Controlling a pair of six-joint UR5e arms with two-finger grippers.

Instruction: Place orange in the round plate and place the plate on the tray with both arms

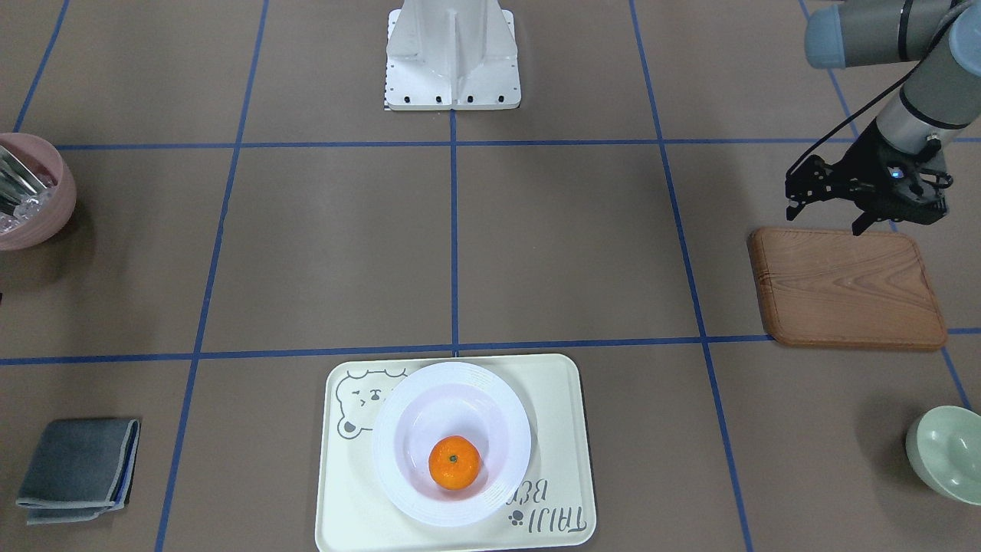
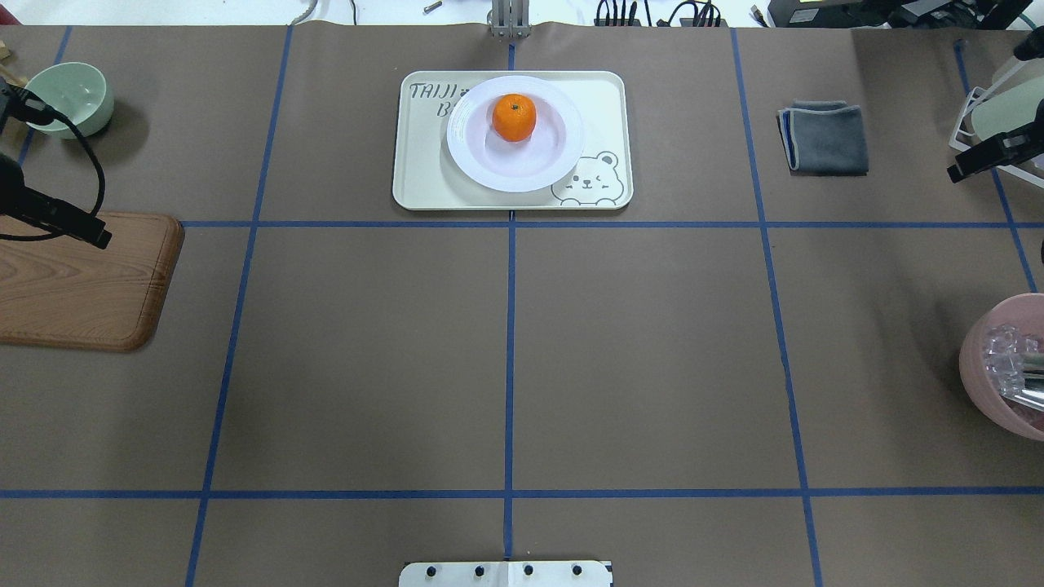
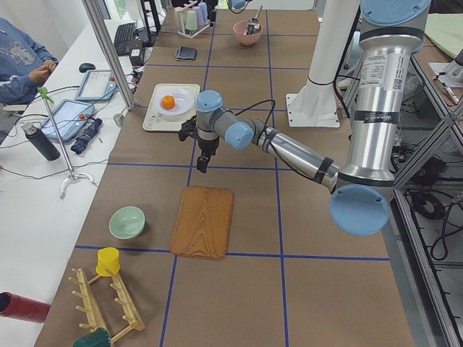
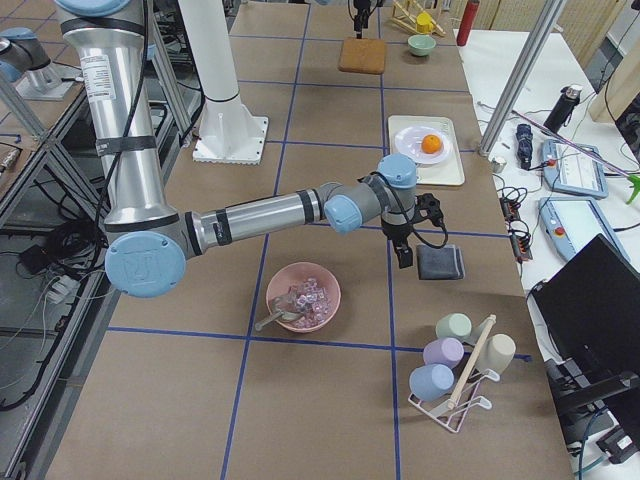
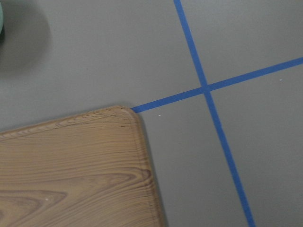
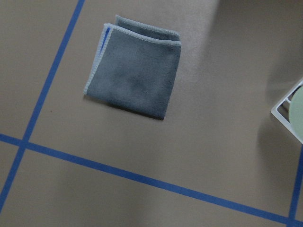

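The orange [image 1: 454, 462] [image 2: 514, 117] lies inside the white round plate [image 1: 392, 464] [image 2: 489, 167]. The plate rests on the cream bear tray [image 1: 559, 399] [image 2: 424, 179] at the table's far middle. Neither arm touches them. My left gripper [image 1: 826, 215] hovers over the far edge of the wooden board, open and empty. My right gripper [image 4: 403, 250] hangs by the grey cloth. Only one of its fingers [image 2: 979, 159] shows at the overhead view's right edge, but the gripper is open.
A wooden board [image 1: 847, 287] and a pale green bowl [image 1: 946, 452] lie on my left side. A grey folded cloth [image 1: 77, 469], a pink bowl with cutlery [image 1: 31, 192] and a cup rack [image 2: 1003, 106] are on my right. The robot base [image 1: 452, 61] stands at the near middle.
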